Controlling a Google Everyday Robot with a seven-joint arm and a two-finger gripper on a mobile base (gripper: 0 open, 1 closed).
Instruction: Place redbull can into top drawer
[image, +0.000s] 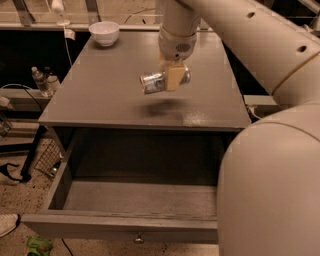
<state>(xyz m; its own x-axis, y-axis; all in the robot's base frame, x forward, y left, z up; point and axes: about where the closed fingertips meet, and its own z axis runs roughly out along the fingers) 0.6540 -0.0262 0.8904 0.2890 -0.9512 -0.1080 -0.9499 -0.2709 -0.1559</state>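
- The arm (240, 30) comes in from the upper right. Its thick cream-coloured links run leftward across the top of the view to a wrist that points straight down over the middle of the surface (100, 95).
- A large rounded part of the same arm fills the lower right corner and hides the right end of the open drawer.
- The gripper (171, 80) hangs below the wrist above the surface and is clenched on the redbull can (151, 82). One pale finger (173, 77) crosses the front of the can, nearer its right end.
- The redbull can lies on its side in the grasp, roughly level, with its left end tipped slightly down. It is clear of the surface and casts a soft shadow (162, 107) on the grey top just beneath it.
- The can is over the cabinet top, behind the drawer opening and not inside it.
- The top drawer (120, 227) is pulled out toward the camera. Its shallow grey floor is bare where it shows, and one small round knob (139, 239) sits on the front panel.
- Counts: one arm, one gripper, one can, one open drawer and one knob.
- One white bowl (104, 32) stands upright at the far left corner of the surface, well apart from the can.
- Two bottles (40, 80) stand on a lower ledge to the left of the cabinet.
- On the speckled floor (20, 197) at lower left lie one small green object (37, 246) and a wire basket (50, 159) beside the cabinet's side.
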